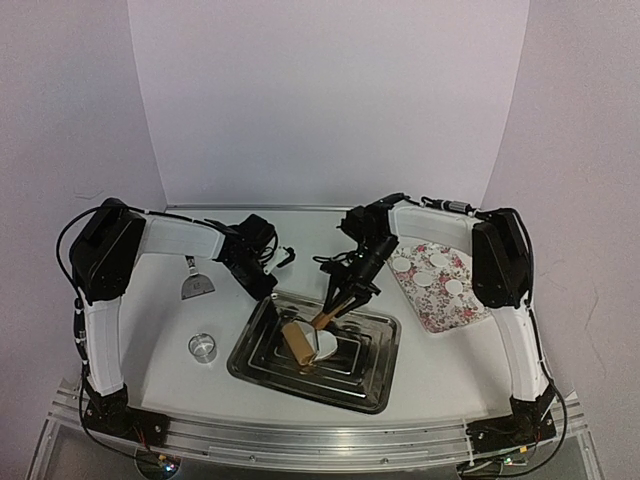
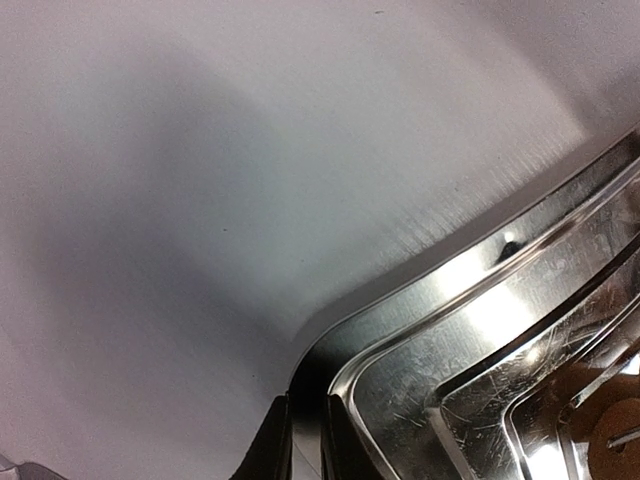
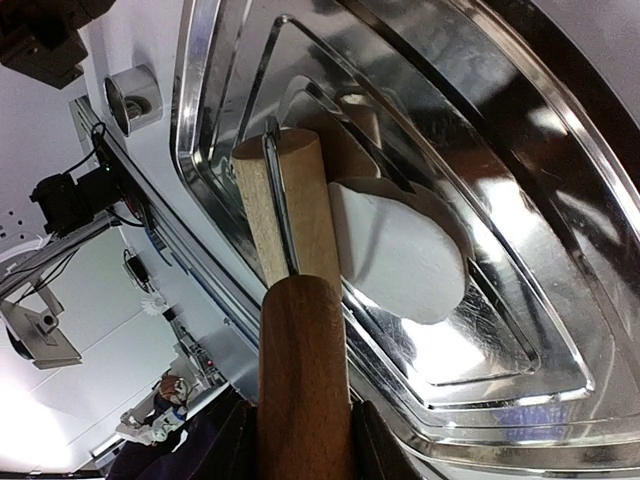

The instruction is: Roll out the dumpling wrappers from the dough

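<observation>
A flattened white piece of dough [image 1: 327,346] lies in the metal tray [image 1: 370,385]; it also shows in the right wrist view [image 3: 400,250]. A wooden rolling pin [image 1: 299,343] rests on the dough's left edge. My right gripper [image 1: 345,295] is shut on the pin's dark handle [image 3: 302,370]. My left gripper [image 1: 262,288] is at the tray's far left corner, its jaws closed on the tray's rim [image 2: 312,372]. Several dumpling wrappers [image 1: 438,260], small white discs, lie on a floral plate [image 1: 435,310] at the right.
A clear ring cutter [image 1: 203,347] stands left of the tray, also in the right wrist view [image 3: 133,97]. A metal scraper [image 1: 196,285] lies at the left under my left arm. A white backdrop closes the back and sides.
</observation>
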You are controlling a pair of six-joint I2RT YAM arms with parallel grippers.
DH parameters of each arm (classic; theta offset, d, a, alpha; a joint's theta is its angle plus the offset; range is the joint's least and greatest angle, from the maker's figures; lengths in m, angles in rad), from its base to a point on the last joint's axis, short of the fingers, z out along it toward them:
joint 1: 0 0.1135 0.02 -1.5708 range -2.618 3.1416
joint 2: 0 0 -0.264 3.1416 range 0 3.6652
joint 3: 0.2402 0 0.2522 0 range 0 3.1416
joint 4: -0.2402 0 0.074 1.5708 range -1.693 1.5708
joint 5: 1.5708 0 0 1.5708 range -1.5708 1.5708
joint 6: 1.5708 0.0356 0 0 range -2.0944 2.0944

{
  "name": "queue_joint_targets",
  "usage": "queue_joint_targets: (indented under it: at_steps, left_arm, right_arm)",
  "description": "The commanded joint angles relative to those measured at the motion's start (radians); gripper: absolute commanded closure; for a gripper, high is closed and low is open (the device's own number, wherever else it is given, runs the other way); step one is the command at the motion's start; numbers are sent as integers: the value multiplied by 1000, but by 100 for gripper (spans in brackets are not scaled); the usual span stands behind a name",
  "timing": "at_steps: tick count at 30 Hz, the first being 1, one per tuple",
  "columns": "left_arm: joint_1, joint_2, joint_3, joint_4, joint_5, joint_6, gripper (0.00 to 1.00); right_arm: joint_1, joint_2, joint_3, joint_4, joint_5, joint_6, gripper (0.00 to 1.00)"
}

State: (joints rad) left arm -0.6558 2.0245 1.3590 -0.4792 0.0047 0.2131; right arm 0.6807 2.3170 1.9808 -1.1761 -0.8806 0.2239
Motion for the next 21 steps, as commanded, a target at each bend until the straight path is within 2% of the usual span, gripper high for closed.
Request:
queue_joint_targets:
  at_steps: [1,8,15,21]
  left_arm:
    - [6,2,-48,-90,-55,14,100]
    - [7,6,-51,-85,-55,18,100]
    - [7,13,-51,-82,-56,11,100]
    - [9,18,-49,-83,-59,11,100]
  right_arm:
    - [-62,-16,-133,-39,244,12,100]
    - [-114,-28,-268,-41,373,-34,100]
    - [-120,-20,-329,-41,514,-31,100]
    - [-180,-47,-387,-40,590,-32,100]
